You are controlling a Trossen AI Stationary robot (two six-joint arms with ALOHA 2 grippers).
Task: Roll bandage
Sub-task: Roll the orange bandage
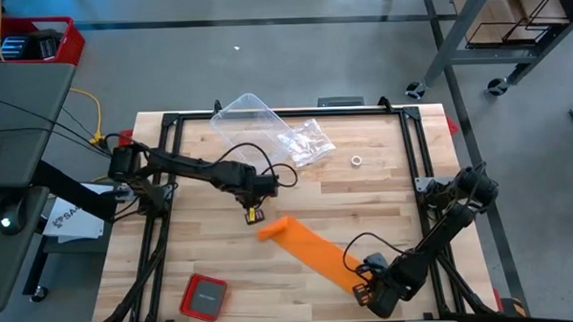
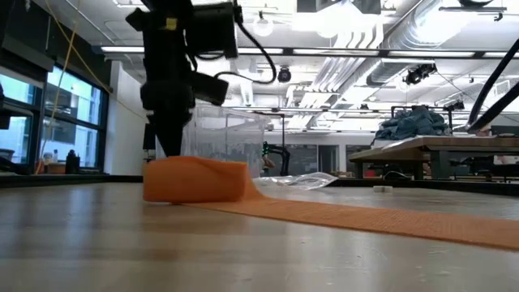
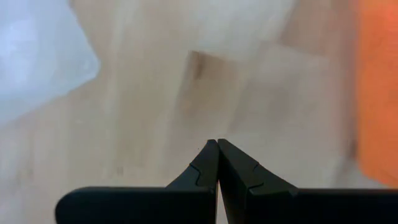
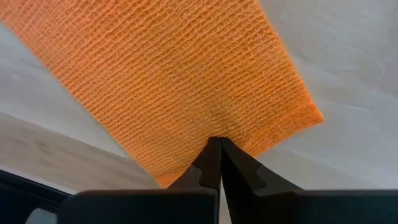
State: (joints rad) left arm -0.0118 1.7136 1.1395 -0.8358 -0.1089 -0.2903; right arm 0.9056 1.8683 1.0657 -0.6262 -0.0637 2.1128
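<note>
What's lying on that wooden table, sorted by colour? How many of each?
Orange: 1, the bandage, partly rolled at one end
Red: 1, a small square case
Clear: 2, a crinkled plastic bag and a plastic tub
White: 1, a small ring
Total: 5
</note>
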